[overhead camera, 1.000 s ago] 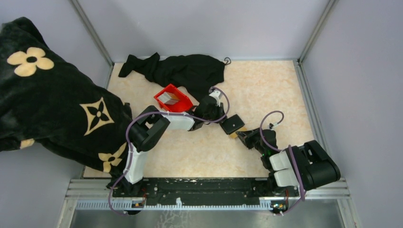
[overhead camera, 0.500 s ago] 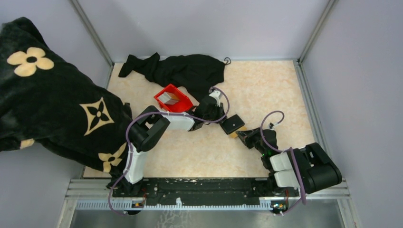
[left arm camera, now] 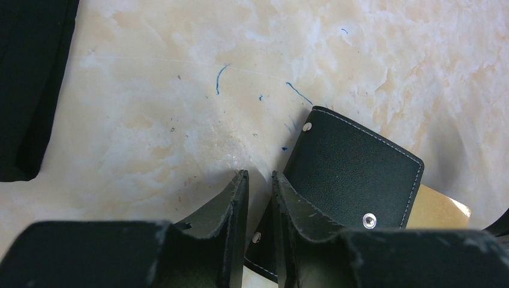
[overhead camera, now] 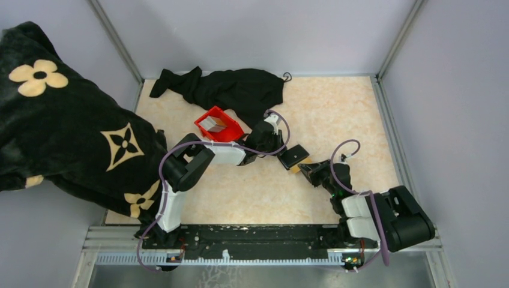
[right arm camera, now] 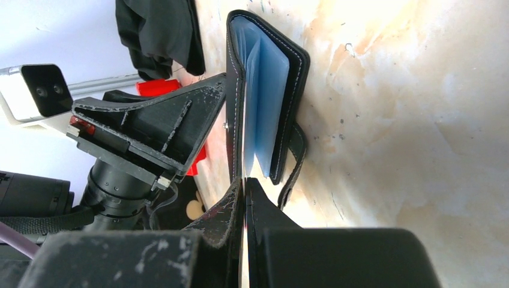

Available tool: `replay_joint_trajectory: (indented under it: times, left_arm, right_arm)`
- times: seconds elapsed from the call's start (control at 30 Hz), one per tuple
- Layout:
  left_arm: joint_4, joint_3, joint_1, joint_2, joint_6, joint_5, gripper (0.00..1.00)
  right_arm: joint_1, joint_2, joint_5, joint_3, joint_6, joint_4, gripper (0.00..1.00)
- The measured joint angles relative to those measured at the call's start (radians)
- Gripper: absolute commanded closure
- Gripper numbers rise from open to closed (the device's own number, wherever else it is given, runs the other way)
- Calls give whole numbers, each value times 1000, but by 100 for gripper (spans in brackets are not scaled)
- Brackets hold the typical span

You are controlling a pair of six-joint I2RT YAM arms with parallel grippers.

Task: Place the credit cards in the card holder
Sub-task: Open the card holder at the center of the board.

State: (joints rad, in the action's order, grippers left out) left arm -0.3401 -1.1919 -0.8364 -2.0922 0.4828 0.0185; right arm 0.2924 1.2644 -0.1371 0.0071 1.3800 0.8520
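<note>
The holder (left arm camera: pixel 354 174) lies mid-table, between the two grippers, and its black cover is in plain view from above. The left gripper (left arm camera: pixel 257 180) has its jaws nearly together on the holder's raised cover. A black edge with a snap sits in the narrow gap, and both fingers are in sight. The other cover rests on the table (overhead camera: pixel 336 114), and blue sleeves (right arm camera: pixel 267 102) fan out between the two.

Only a tan corner of a card (left arm camera: pixel 441 210) pokes out from under the holder. The rest of it is covered.

The right gripper (right arm camera: pixel 245 183) is clenched tight, its tips right at the holder's open edge. A pale sliver shows between the fingers, and I cannot tell whether it is a card.

A red bin (overhead camera: pixel 233 131) sits just behind the left arm, holding something pale that is too small to make out. A black cloth (overhead camera: pixel 240 90) lies along the back, and a flowered black blanket (overhead camera: pixel 60 132) spills over the left edge.
</note>
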Motion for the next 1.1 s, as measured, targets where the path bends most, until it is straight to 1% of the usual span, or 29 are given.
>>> replay_joint_trajectory:
  times: [0.27,0.53,0.7,0.87,1.1]
  left_arm:
    - [2,0,-10,1,2,1,71]
    - [5,4,-15,4,11,10,71]
    - [2,10,-16,7,16,10,72]
    - [-5,25,-19,14,23,11,72]
    - [-31,56,-24,25,36,14,73]
  right_arm:
    - [0,-14,0,0,-1,-13,100]
    - [0,126,-9,0,-3,66,100]
    - [0,159,-24,0,-3,113,100]
    - [0,140,-29,0,-10,95,100]
    - [0,5,-25,14,-46,-9,100]
